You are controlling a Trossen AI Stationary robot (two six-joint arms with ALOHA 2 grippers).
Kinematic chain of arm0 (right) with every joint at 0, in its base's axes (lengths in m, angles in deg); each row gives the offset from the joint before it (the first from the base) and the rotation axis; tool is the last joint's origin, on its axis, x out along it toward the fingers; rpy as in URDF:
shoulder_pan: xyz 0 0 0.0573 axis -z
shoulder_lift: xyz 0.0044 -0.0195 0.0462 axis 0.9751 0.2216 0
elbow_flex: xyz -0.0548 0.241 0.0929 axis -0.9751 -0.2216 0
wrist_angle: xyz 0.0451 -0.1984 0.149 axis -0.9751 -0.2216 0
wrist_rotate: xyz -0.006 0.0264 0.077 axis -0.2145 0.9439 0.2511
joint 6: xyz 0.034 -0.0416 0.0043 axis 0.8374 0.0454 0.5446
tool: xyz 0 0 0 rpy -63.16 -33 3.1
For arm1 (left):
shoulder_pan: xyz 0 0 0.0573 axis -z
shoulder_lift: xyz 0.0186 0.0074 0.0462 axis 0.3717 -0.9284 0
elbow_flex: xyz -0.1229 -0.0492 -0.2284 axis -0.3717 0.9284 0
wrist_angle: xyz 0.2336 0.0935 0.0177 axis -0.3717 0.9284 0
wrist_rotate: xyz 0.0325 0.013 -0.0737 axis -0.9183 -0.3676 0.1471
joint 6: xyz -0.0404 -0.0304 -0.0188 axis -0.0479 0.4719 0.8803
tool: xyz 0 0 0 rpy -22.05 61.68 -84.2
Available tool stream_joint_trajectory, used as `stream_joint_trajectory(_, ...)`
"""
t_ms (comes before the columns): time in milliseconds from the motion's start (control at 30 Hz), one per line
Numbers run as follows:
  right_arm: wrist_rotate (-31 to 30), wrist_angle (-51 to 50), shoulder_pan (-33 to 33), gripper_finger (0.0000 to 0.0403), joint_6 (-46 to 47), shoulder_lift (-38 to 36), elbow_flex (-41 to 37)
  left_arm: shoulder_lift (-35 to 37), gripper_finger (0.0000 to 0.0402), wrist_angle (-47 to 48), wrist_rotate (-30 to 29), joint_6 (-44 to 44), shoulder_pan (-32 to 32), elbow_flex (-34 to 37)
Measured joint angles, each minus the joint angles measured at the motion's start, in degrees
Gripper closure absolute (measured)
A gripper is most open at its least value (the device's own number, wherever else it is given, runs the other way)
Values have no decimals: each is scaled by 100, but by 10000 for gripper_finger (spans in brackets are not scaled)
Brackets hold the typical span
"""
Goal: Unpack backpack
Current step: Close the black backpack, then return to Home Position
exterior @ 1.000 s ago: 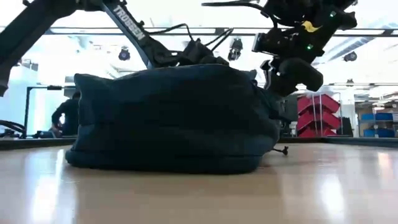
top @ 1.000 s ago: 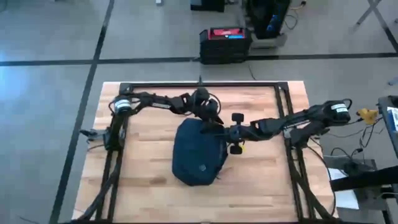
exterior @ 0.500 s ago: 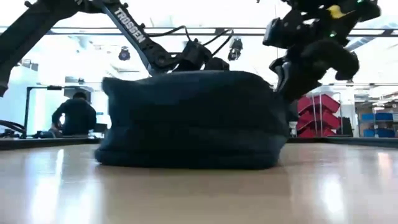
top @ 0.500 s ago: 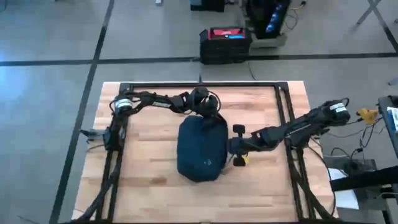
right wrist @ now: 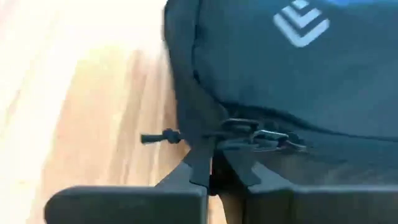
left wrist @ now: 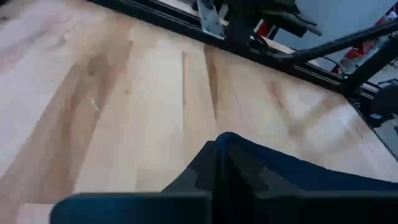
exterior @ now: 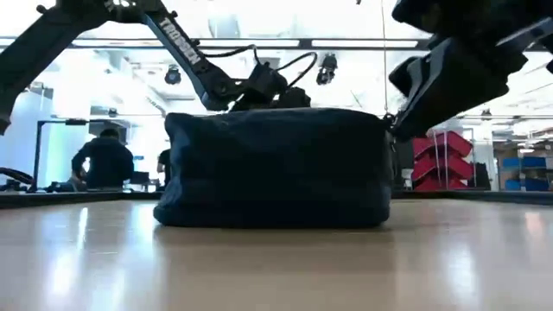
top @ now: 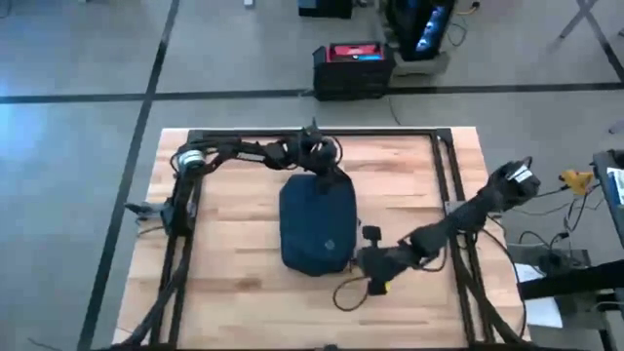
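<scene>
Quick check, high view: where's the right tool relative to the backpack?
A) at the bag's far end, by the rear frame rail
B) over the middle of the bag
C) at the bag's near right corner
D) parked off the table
C: in the high view the right tool sits at the near right corner of the backpack, and its wrist view shows it shut on the bag's edge by the zipper pulls.

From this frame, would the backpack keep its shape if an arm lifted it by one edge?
Probably not. The backpack is soft fabric with rounded sides, so it would likely sag. It sits low and wide on the table in the low view, so tipping seems unlikely. Pushed, it would probably slide and bunch.
</scene>
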Motion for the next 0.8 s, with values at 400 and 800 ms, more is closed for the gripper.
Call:
stream_joint_trajectory(400, 81, -348, 983, 233, -1163, -872, -131, 1606, 402, 2217, -1328, -766, 173, 0)
stream_joint_trajectory(800, 1735, 1296, 1307, 161, -2461, -223, -707, 3582, 401, 3489, -3481, -817, 1777, 975)
